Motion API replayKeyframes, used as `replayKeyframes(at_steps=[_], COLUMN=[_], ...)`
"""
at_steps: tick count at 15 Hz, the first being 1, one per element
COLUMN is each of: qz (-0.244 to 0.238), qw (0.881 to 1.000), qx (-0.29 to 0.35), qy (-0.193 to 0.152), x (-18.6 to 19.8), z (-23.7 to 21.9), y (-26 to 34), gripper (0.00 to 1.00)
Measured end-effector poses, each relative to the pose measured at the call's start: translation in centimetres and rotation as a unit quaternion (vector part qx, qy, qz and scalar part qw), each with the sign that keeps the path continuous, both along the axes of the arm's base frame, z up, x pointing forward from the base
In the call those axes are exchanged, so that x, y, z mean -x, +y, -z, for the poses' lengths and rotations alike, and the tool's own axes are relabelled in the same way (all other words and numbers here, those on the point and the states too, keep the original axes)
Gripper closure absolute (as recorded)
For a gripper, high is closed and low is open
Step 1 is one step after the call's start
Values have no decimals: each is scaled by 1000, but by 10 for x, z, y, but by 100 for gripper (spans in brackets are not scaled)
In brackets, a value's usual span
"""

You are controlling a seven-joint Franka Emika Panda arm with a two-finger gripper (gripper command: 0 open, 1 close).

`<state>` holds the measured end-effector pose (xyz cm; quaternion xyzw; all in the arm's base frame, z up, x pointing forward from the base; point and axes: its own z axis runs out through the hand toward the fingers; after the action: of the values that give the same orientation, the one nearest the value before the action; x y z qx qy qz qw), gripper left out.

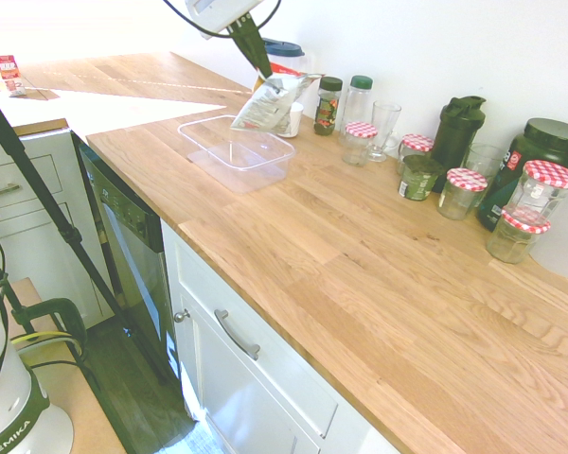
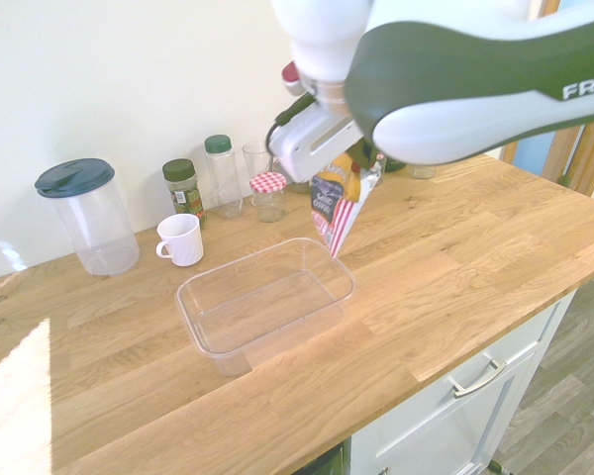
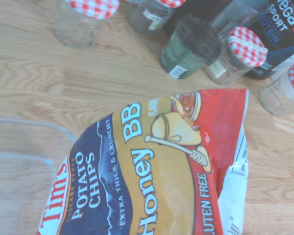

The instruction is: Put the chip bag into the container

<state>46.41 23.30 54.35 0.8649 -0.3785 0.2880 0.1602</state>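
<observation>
Jaws closed on the upper end of the chip bag (image 2: 337,203); the fingers themselves are visible in the first exterior view, and the bag hangs clear of the table (image 2: 455,267) from the gripper (image 2: 329,163). The bag is crinkled foil, silvery-white on its back in the first exterior view, printed red, yellow and dark blue on its front in the wrist view. It hangs tilted, its lower corner just above the far rim of the container (image 2: 262,302).

Container: one, clear plastic, shallow, rectangular with rounded corners and a rolled rim, nothing inside, standing on the wooden plank table some way in from the front edge.

Along the wall edge of the table: five glass jars with red-and-white checked lids (image 1: 465,192), one dark-lidded jar (image 1: 418,177), two green-capped bottles (image 1: 328,104), two clear drinking glasses (image 1: 383,128), one dark shaker bottle (image 1: 456,130), one large dark tub (image 1: 540,156). The second exterior view adds one white mug (image 2: 181,238) and one clear jug with a blue lid (image 2: 87,215).
</observation>
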Motion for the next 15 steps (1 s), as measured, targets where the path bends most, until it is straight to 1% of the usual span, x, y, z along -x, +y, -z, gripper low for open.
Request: replayKeyframes(at_steps=[3, 6, 7, 10, 15], qz=[3, 9, 12, 21, 30], qw=[1000, 999, 998, 998, 997], qx=[9, 21, 23, 25, 26], qy=[22, 44, 51, 59, 64], x=[-26, -55, -62, -74, -77], z=[49, 94, 101, 111, 116], y=[50, 82, 88, 93, 90], gripper=[100, 100, 0, 0, 0])
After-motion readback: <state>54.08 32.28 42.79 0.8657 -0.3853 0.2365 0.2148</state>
